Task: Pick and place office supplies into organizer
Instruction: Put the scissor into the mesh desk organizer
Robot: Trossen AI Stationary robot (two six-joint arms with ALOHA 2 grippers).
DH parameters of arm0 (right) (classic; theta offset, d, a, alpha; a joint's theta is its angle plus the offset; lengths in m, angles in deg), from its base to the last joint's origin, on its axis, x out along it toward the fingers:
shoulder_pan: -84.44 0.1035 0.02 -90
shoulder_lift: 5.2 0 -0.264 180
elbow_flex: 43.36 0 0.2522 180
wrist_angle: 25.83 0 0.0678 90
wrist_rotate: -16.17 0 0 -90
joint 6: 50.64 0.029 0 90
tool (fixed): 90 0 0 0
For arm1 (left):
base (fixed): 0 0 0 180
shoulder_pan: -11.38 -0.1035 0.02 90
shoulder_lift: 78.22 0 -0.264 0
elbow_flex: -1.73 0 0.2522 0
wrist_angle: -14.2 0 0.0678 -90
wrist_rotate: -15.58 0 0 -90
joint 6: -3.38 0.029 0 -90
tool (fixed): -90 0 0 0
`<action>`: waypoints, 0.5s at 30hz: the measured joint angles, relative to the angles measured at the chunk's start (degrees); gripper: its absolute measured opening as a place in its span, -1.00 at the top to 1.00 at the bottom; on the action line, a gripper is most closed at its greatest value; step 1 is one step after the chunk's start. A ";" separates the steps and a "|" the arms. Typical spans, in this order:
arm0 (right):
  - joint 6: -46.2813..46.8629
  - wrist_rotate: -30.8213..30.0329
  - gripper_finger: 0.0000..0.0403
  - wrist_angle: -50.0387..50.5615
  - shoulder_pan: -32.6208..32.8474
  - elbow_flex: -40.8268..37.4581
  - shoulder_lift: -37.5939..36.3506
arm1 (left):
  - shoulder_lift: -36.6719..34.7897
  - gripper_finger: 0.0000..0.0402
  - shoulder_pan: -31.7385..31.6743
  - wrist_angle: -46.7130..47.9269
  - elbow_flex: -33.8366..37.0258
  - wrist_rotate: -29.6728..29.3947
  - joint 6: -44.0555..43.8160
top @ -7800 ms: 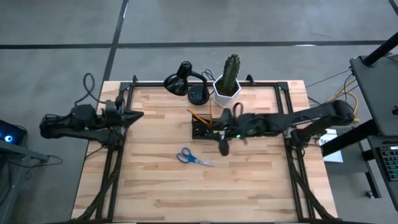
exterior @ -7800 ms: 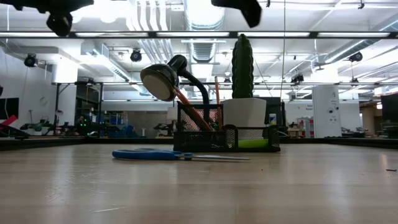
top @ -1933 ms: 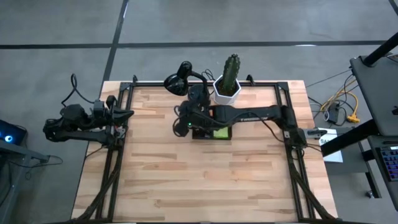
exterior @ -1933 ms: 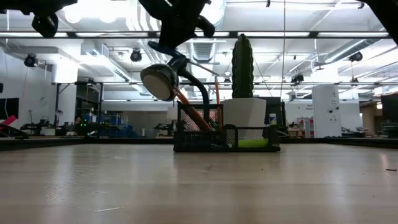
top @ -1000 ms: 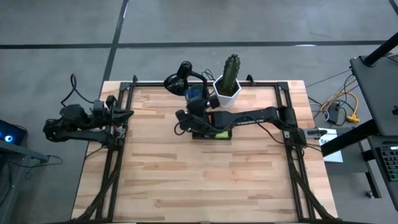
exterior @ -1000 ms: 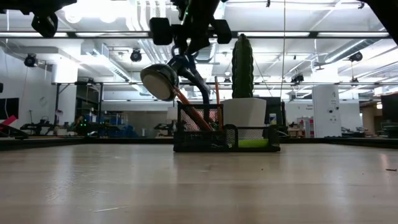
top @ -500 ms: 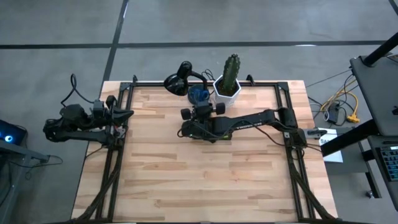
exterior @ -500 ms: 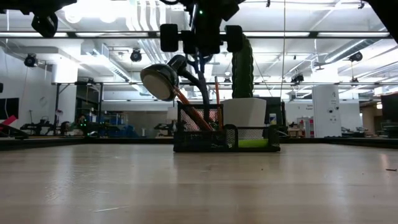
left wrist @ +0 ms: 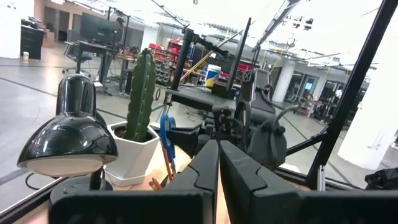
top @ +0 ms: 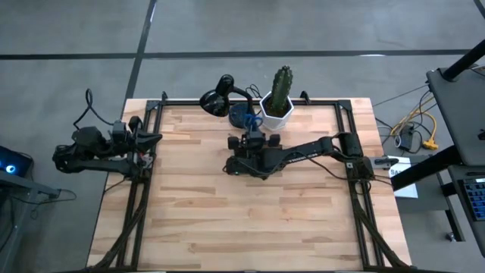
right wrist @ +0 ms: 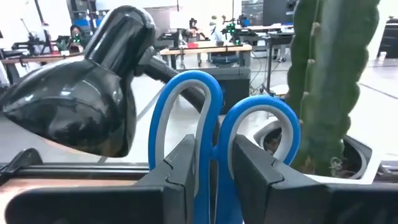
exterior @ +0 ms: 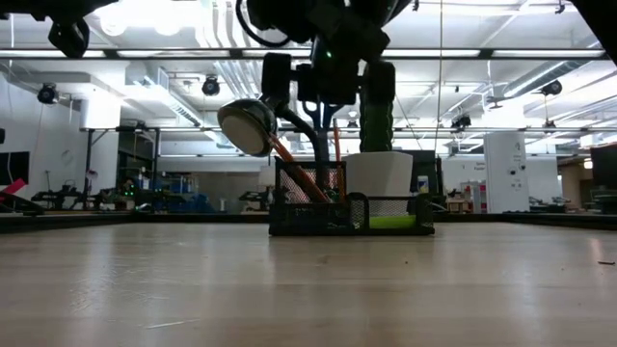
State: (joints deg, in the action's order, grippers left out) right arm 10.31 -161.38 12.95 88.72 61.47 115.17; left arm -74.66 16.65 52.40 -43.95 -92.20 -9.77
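- The blue-handled scissors, stiff, light and likely slick at the plastic loops, ride handles-up over the black organizer at the table's far middle
- The right gripper pinches them by the inner sides of the loops, a sound hold
- The left gripper, fingers pressed together, waits at the table's left edge

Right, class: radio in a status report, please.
Right gripper shut on scissors above organizer. Left gripper shut, parked at table edge. Lamp, cactus close by.
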 joint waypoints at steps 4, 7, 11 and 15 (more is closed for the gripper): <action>1.39 -1.65 0.67 -0.03 0.07 -1.26 0.00 | 0.01 1.00 0.00 0.00 -0.11 0.00 -0.19; 2.16 -2.46 0.67 -0.09 0.09 -1.96 0.00 | 0.02 1.00 0.01 0.02 -0.11 0.00 -0.19; 5.16 -2.53 0.67 -0.09 0.09 -3.42 0.00 | 0.02 1.00 0.01 0.02 -0.11 0.00 -0.19; 6.59 -2.53 0.66 -0.15 0.09 -4.99 0.01 | 0.02 1.00 0.01 0.02 -0.12 0.00 -0.15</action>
State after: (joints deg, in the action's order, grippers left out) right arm 16.91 -163.91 12.80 88.82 56.48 115.19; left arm -74.64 16.65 52.43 -44.07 -92.20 -9.92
